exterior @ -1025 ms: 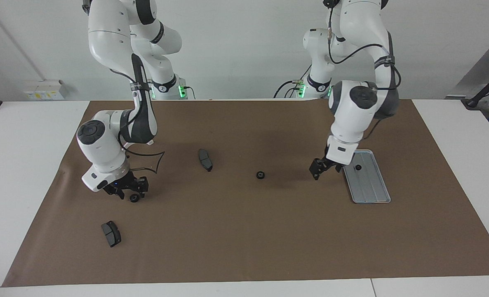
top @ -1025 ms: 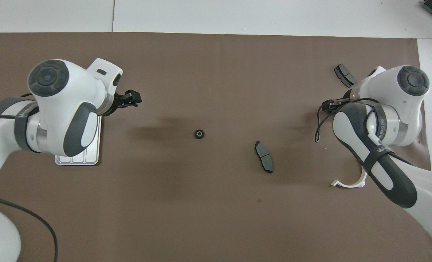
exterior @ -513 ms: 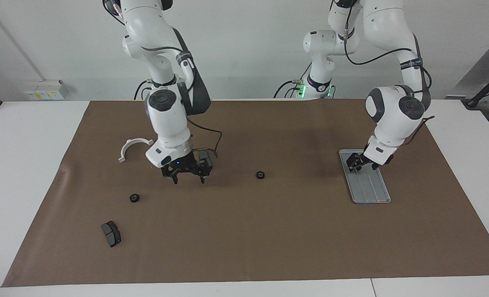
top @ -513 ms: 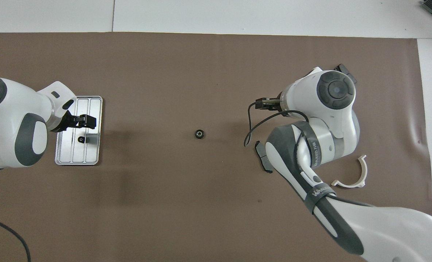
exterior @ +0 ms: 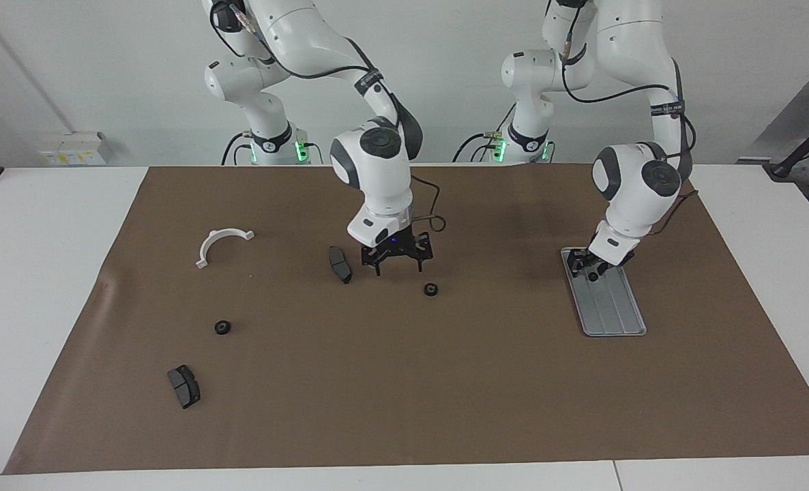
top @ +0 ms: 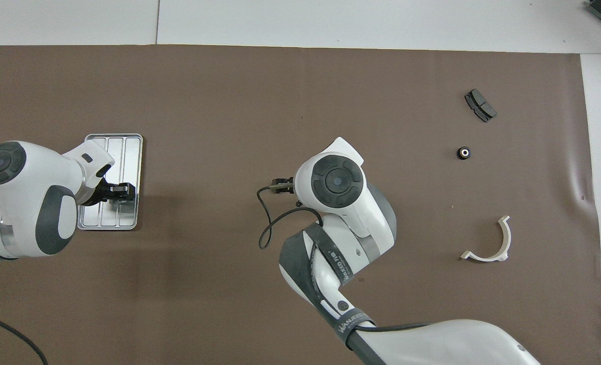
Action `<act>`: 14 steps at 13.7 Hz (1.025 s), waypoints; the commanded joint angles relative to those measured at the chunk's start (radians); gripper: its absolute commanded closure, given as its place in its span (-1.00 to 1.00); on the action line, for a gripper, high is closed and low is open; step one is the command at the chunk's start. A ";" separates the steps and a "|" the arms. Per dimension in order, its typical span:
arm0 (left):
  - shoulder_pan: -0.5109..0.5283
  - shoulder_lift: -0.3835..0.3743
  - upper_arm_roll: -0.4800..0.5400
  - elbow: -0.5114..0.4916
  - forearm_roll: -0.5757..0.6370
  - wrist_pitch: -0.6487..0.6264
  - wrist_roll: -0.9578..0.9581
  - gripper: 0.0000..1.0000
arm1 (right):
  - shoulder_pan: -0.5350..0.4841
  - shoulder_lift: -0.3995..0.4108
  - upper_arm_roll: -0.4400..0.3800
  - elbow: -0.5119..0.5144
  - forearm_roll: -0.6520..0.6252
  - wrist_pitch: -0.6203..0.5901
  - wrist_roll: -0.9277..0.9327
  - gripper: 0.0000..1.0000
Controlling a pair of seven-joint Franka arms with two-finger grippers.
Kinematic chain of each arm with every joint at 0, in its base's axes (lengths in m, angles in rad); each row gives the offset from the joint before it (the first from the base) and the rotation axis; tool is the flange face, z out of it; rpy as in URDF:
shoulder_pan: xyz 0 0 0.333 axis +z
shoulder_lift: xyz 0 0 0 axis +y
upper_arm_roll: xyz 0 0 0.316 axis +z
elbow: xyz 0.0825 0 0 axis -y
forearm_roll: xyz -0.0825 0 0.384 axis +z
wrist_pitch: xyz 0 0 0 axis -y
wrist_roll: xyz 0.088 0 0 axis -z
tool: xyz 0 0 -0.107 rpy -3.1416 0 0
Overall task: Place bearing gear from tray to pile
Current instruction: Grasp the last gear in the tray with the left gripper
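Left claw (exterior: pixel 590 264) low over the tray (exterior: pixel 616 314), at the bearing gear (exterior: pixel 593 276).
The gear sits on the tray's robot-side end, seemingly between the fingers; grip unclear. Right claw (exterior: pixel 398 261), spread wide, hovers near a loose gear (exterior: pixel 431 289).

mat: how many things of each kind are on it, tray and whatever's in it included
black gears: 3 (one on the tray)
brake pads: 2
white half ring: 1
metal tray: 1
total: 7
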 commanded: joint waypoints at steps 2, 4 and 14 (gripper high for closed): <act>0.017 -0.023 -0.005 -0.039 0.007 0.046 0.002 -0.04 | 0.050 0.127 -0.007 0.077 -0.066 0.074 0.077 -1.00; 0.018 -0.018 -0.006 -0.039 0.007 0.071 0.002 -0.02 | 0.062 0.147 -0.007 0.074 -0.081 0.103 0.082 -1.00; 0.031 0.017 -0.006 -0.034 0.007 0.129 0.000 0.57 | 0.068 0.159 -0.010 0.051 -0.152 0.165 0.104 -0.56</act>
